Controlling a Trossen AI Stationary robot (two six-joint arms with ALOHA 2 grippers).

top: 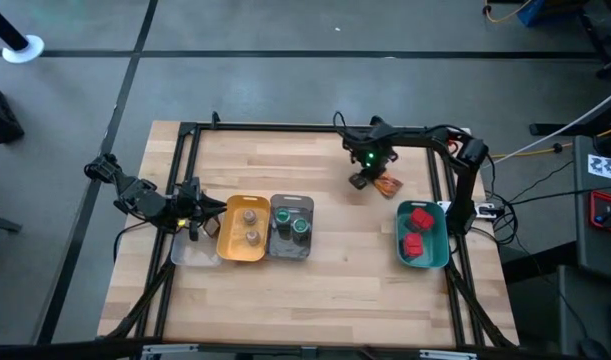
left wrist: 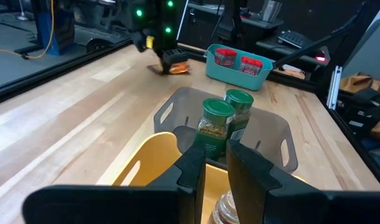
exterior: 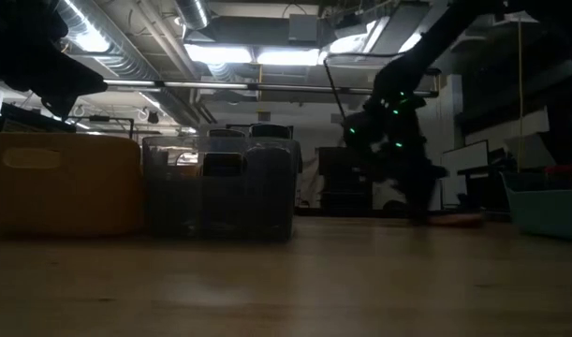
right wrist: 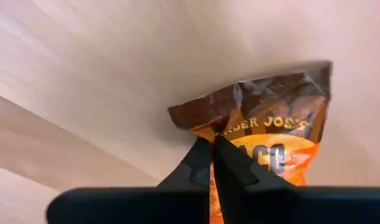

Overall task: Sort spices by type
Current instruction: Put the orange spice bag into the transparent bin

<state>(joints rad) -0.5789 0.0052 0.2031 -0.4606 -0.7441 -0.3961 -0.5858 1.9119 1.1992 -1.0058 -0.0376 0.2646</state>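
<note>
My right gripper (top: 369,178) points down at the table's far right and is shut on a flat brown-orange spice packet (right wrist: 270,124), also seen from the left arm as the packet (left wrist: 176,68). Two tan-lidded jars (top: 250,226) stand in the yellow tray (top: 228,240). Two green-lidded jars (left wrist: 221,121) stand in the grey tray (top: 275,245). Two red boxes (top: 417,230) lie in the teal tray (top: 437,258). My left gripper (left wrist: 216,168) waits at the left, above the trays, slightly open with nothing between its fingers. My right gripper pinches the packet between its two fingers at a side edge (right wrist: 202,133), close to the brown end. The fingers come from above, pointing down. The packet lies about flat beneath them; whether it is clear of the table, I cannot tell.
A clear tray (top: 190,255) sits left of the yellow one, under my left arm. A black frame (top: 315,128) runs round the tabletop. Bare wood (top: 355,250) lies between the grey tray and the teal tray.
</note>
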